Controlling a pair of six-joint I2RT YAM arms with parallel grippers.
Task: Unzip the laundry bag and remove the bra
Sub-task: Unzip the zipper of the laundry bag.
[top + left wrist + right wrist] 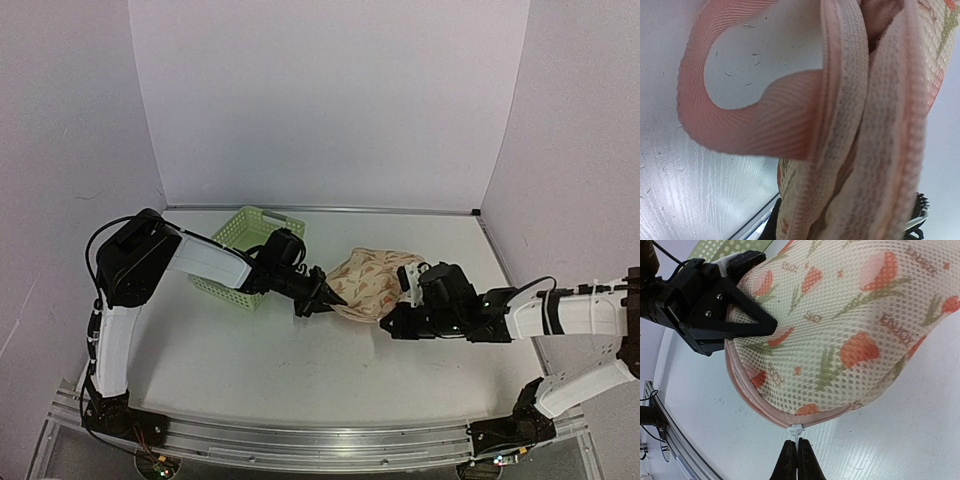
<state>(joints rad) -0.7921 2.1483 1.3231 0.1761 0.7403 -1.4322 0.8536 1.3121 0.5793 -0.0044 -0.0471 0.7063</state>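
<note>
The laundry bag [368,282] is a beige mesh pouch with red and green flower prints, lying mid-table. My left gripper [328,298] is shut on its left end, its black fingers [747,320] pinching the pink-trimmed edge. The left wrist view is filled by the bag's zip edge [860,125] and a pink loop [740,130]. My right gripper [798,456] is at the bag's near edge, shut on the white zipper pull [798,432]. The zip seam looks closed there. The bra is hidden.
A light green slotted basket [243,256] stands behind my left arm, clear of the bag's far left side. White walls close the table at the back and on both sides. A metal rail [300,440] runs along the near edge.
</note>
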